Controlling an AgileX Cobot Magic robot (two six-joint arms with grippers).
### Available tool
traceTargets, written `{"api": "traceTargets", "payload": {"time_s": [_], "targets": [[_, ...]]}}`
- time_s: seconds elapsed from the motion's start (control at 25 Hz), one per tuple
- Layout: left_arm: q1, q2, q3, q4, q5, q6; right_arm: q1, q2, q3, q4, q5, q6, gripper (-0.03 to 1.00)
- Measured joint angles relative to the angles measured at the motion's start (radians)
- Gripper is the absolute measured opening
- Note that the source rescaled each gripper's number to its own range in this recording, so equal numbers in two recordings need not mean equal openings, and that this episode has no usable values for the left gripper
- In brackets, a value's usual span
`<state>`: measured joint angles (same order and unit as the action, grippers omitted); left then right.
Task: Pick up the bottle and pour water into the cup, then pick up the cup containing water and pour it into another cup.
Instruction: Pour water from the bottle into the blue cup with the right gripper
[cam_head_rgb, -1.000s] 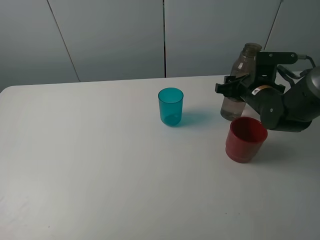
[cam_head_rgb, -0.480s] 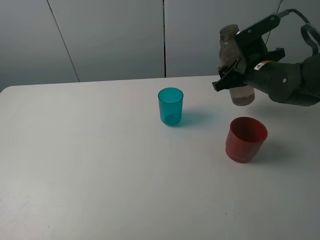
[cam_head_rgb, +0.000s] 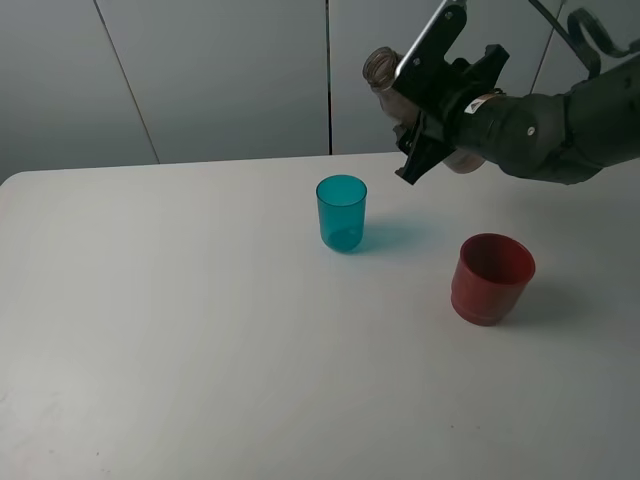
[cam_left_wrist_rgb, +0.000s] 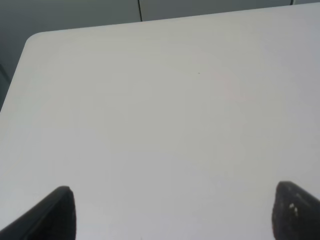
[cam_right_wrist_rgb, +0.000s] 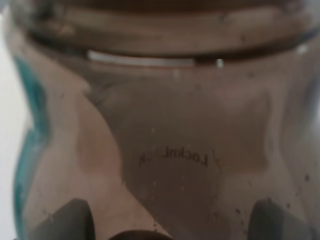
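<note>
1. High cam: your right gripper (cam_head_rgb: 408, 125) is clamped on the bottle (cam_head_rgb: 381, 70), which is up in the air and tilted, mouth pointing left. It's just right of and above the teal cup (cam_head_rgb: 341, 212). The gripper hides most of the bottle's body. The red cup (cam_head_rgb: 491, 277) sits nearer on the right of the table (cam_head_rgb: 200, 330).
2. Left wrist: your left gripper (cam_left_wrist_rgb: 177, 220) has its fingers spread wide over bare table.
3. Right wrist: the bottle fills the view between the fingers (cam_right_wrist_rgb: 70, 220), with a teal tint at one edge.

This is probably a robotics lab or a test room: a plain white table (cam_head_rgb: 200, 350) stands before grey wall panels (cam_head_rgb: 220, 80) on the far side, and a black robot arm (cam_head_rgb: 560, 125) reaches over it from the right.
</note>
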<state>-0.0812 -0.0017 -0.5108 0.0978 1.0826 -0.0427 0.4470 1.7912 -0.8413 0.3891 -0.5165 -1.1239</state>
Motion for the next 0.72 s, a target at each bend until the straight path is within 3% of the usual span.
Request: {"api": "traceTargets", "payload": {"time_s": [0.24, 0.44, 0.72], "targets": [[0.0, 0.0, 0.0, 0.0, 0.0, 0.0, 0.018, 0.062, 0.0, 0.014, 0.006, -0.155, 0.03], [0.0, 0.0, 0.0, 0.0, 0.0, 0.0, 0.056, 0.105, -0.001, 0.06, -0.052, -0.419, 0.03], [0.0, 0.0, 0.0, 0.0, 0.0, 0.0, 0.065, 0.16, -0.035, 0.076, -0.083, -0.522, 0.03]]}}
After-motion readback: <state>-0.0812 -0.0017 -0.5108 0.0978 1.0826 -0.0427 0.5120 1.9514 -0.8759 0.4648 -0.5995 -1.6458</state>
